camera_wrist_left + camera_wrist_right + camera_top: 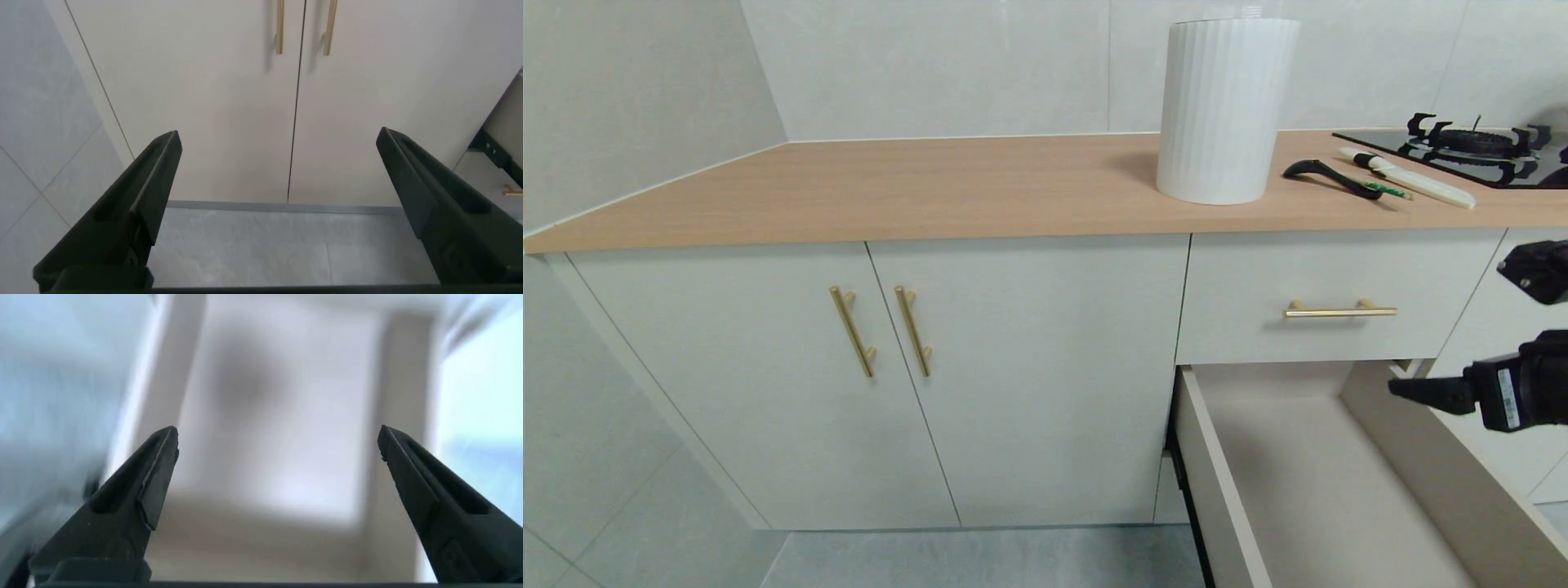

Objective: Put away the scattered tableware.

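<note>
**Kid:** Why is the drawer pulled out like that?

**Helper:** I think it is so the things can go inside. It sits right under the right pincer.

**Kid:** So where are the things to tidy?

**Helper:** Up above that pincer, on the counter. A black scoop and a white knife lie flat side by side, with a little green stick between them. They are well apart from the pincer, and a tall white jar stands next to them.

**Kid:** Is the right pincer holding anything?

**Helper:** No. Its two fingers are spread wide, with nothing between them. It touches nothing and hangs over the drawer's open top.

**Kid:** And the other one?

**Helper:** The left pincer is spread wide too, with nothing in it. The shut cupboard doors are in front of it, and the grey floor is below it.

**Kid:** Why are both so wide?

**Helper:** My guess is they are ready to grab. Nothing is put away yet, so the job is near its start. The right pincer is closer to the scoop and knife, so I think it should go up to them first.
</note>
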Available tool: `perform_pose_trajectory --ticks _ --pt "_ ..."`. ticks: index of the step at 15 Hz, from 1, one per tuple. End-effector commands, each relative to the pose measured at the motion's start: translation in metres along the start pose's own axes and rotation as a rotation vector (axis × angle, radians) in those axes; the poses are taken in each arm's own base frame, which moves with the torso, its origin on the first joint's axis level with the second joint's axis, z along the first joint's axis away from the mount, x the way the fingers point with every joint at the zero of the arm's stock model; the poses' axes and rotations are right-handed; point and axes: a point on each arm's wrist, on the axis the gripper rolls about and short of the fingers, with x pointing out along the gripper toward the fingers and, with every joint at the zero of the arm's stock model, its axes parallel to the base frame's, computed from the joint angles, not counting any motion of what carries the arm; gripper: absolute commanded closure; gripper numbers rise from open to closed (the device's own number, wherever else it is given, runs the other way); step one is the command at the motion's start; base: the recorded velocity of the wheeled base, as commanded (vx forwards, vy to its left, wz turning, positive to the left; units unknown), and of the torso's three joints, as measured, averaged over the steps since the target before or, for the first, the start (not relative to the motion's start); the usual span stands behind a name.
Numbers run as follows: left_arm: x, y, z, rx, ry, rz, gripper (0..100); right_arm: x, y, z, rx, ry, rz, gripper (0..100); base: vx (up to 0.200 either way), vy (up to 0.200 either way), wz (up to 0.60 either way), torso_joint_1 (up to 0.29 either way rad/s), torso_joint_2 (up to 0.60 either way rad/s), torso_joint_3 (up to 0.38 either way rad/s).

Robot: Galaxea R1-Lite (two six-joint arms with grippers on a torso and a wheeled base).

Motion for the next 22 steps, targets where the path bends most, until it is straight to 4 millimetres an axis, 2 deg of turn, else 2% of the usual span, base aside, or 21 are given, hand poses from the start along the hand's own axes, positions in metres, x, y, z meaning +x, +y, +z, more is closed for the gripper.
perform_pose_trajectory --ticks 1,2,4,7,10,19,20,22 --pt "0.0 0.0 0.0 -0.001 0.001 0.001 0 0.003 -0.004 0.022 -0.015 -0.055 -0.004 0 0.0 0.0 0.0 0.0 0.0 0.0" --pt "0.0 0.0 0.0 -0.001 0.001 0.001 0 0.006 -0.007 0.029 -0.02 -0.068 -0.017 0 0.0 0.0 0.0 0.0 0.0 0.0" --pt "0.0 0.0 0.0 -0.001 0.001 0.001 0 -0.001 -0.013 0.035 -0.011 -0.106 -0.043 0 0.0 0.0 0.0 0.0 0.0 0.0" --pt "0.0 0.0 0.0 -0.001 0.002 0.001 0 -0.007 -0.027 0.037 -0.012 -0.122 -0.095 0 0.0 0.0 0.0 0.006 -0.09 -0.093" --pt "0.0 0.0 0.0 -0.001 0.001 0.001 0 -0.009 -0.028 0.038 -0.011 -0.136 -0.102 0 0.0 0.0 0.0 0.038 -0.24 -0.333" --pt "0.0 0.0 0.0 -0.001 0.002 0.001 0 -0.008 -0.028 0.042 -0.018 -0.146 -0.09 0 0.0 0.0 0.0 0.114 -0.49 -0.334" --pt "0.0 0.0 0.0 -0.001 0.001 0.001 0 -0.006 -0.028 0.045 -0.019 -0.153 -0.073 0 0.0 0.0 0.0 0.163 -0.48 -0.315" --pt "0.0 0.0 0.0 -0.001 0.001 0.001 0 0.009 -0.035 0.063 0.005 -0.191 -0.076 0 0.0 0.0 0.0 0.107 -0.31 -0.205"
